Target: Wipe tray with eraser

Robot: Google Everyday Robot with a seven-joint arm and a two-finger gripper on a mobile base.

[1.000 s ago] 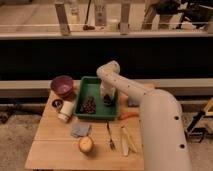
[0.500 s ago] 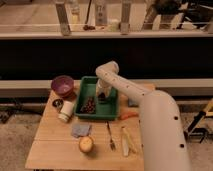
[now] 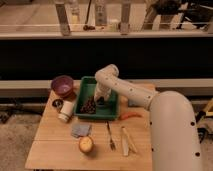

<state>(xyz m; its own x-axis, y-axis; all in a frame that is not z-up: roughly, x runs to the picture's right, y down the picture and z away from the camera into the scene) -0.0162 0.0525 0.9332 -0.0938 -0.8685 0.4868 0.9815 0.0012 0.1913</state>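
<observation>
The green tray (image 3: pixel 113 106) sits at the back middle of the wooden table. A brown speckled heap (image 3: pixel 89 106) lies in its left half. My gripper (image 3: pixel 102 99) reaches down into the tray from the white arm (image 3: pixel 125 90), just right of the heap. A small blackish block, the eraser (image 3: pixel 101 101), shows at the gripper's tip, low against the tray floor.
A purple bowl (image 3: pixel 62 85) stands left of the tray. A small dark cup (image 3: pixel 57 104) and a white cup (image 3: pixel 66 111) are at the left. A grey-blue cloth (image 3: pixel 80 130), an orange fruit (image 3: pixel 86 144), a fork (image 3: pixel 110 136), wooden sticks (image 3: pixel 127 140) and a carrot (image 3: pixel 131 116) lie in front.
The gripper has shifted a little to the left inside the tray, closer to the brown heap. Other objects have not moved.
</observation>
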